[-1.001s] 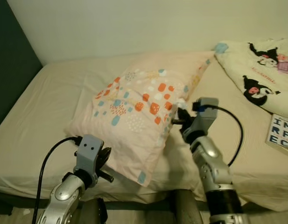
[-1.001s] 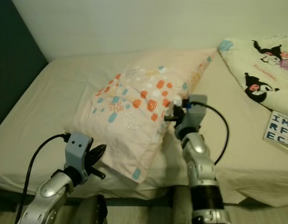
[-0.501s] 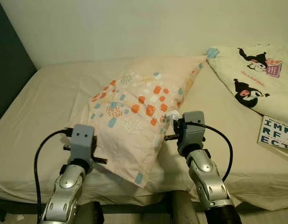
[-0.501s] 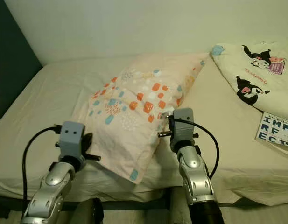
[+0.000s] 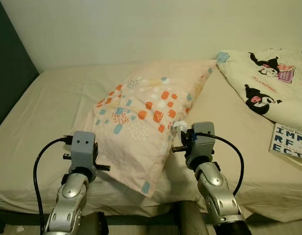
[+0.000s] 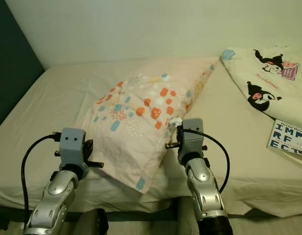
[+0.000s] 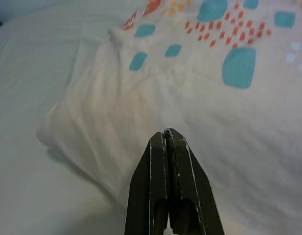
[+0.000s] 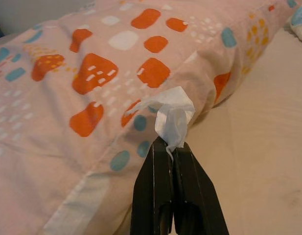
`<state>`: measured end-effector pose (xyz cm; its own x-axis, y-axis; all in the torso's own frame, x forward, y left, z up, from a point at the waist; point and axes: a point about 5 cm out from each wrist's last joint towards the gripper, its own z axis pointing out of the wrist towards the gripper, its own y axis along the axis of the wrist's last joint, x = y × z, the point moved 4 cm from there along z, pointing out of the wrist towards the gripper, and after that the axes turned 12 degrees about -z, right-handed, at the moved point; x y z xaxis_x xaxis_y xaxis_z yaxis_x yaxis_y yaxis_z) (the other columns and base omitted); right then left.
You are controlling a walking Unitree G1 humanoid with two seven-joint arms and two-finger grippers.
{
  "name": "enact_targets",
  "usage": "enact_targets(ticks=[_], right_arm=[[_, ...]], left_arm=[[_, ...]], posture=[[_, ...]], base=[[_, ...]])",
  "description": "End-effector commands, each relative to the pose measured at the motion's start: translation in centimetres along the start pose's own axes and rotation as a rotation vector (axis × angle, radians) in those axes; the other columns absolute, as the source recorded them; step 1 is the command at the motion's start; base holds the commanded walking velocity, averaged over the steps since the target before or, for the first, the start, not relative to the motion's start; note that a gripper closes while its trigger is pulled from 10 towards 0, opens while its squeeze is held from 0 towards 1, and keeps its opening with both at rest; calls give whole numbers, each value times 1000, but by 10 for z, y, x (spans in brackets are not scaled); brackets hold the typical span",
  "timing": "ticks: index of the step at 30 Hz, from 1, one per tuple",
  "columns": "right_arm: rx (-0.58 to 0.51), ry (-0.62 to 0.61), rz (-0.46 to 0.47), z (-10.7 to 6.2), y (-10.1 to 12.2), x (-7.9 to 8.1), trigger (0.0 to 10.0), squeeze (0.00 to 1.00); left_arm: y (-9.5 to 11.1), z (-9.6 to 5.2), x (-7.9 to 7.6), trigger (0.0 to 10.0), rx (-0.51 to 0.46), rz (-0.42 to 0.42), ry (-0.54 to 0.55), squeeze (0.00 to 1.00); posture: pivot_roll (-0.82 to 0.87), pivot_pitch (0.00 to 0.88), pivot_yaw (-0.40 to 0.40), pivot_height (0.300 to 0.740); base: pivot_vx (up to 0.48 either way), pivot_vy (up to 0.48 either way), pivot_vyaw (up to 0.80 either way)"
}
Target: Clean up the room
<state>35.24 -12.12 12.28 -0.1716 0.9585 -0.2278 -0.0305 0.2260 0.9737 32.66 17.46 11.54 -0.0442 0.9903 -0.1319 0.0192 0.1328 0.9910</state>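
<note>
- One pillow (image 5: 146, 122) lies at a slant across the middle of the bed (image 5: 48, 117); its pale pink case carries orange, teal and white patches.
- One white blanket (image 5: 268, 78) printed with black cartoon figures is bunched at the far right of the bed.
- One book (image 5: 290, 142) lies at the right edge, its cover showing large letters "IM", "RF", "EC", cut off at the frame edge.
- The right gripper (image 8: 170, 147) has its fingers pressed together on a small crumpled white tissue (image 8: 173, 115), just beside the pillow's near right edge.
- The left gripper (image 7: 166, 139) has its fingers pressed together with nothing between them, just above the pillow's near left corner.
</note>
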Motion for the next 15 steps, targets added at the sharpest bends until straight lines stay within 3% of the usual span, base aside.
enact_targets(ticks=[1,15], right_arm=[[15,14,4,-2,-3,5,10000,0],[33,21,10,-1,-6,5,10000,0]], left_arm=[[-5,-2,0,10000,13,2,5,0],[-6,-1,-2,10000,10,0,0,0]], posture=[[-82,110,9,622],[-83,99,2,679]], base=[[0,0,0],[0,0,0]])
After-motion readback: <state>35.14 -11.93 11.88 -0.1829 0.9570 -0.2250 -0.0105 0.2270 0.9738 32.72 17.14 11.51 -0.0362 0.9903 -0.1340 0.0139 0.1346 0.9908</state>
